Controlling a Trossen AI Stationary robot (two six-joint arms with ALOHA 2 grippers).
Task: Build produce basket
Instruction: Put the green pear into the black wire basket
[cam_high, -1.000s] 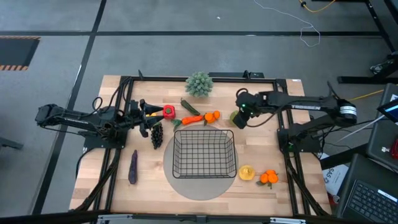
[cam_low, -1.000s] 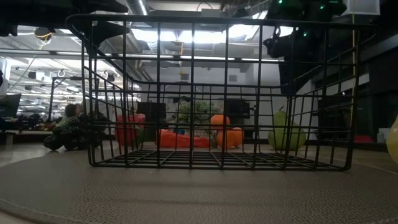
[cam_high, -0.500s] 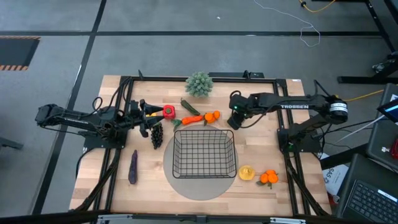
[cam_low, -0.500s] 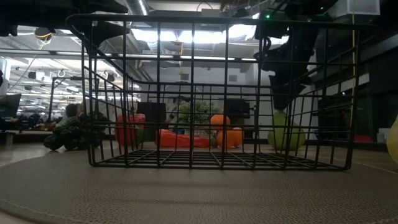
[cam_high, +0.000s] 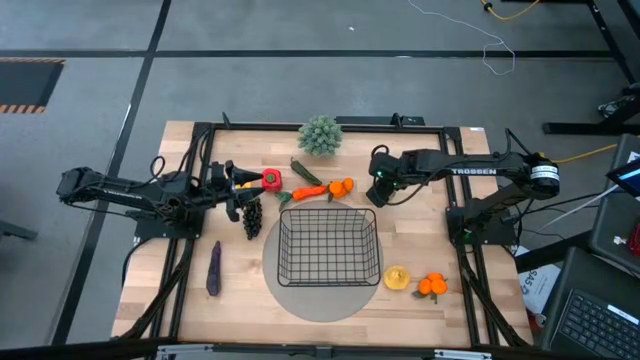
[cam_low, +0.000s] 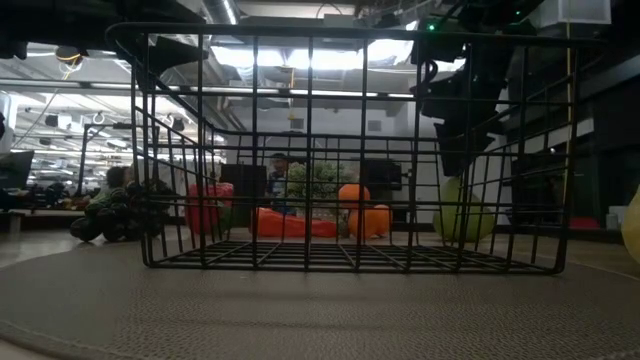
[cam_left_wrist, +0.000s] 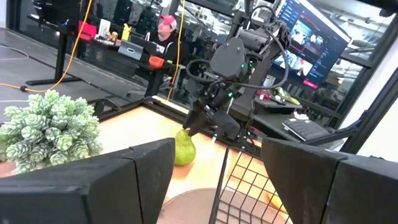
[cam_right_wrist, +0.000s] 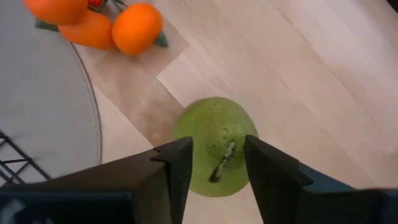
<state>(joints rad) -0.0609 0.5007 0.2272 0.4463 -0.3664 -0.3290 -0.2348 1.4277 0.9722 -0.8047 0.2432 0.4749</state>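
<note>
The black wire basket (cam_high: 328, 247) stands on a grey round mat. A green pear (cam_right_wrist: 214, 146) stands upright on its base on the wood, beyond the basket's far right corner. It also shows in the low view, pear (cam_low: 460, 215). My right gripper (cam_right_wrist: 217, 169) hangs open just above it, pointing steeply down, one finger on either side of the stem; I see no touch. In the high view my right gripper (cam_high: 378, 190) hides the pear. My left gripper (cam_high: 232, 198) waits open at the left, beside the grapes (cam_high: 252, 215) and red pepper (cam_high: 271, 180).
Carrot (cam_high: 310, 192), oranges (cam_high: 342, 186) and cucumber (cam_high: 303, 170) lie behind the basket, close to the pear. An eggplant (cam_high: 214, 268) lies near left; a lemon (cam_high: 396, 277) and more oranges (cam_high: 432, 286) near right. A spiky plant (cam_high: 320, 133) stands at the far edge.
My right gripper has come down and a little toward the table's left, from beside the pear to right over it, then has kept still for the last half second. Its fingers have stayed open. The pear has not moved.
</note>
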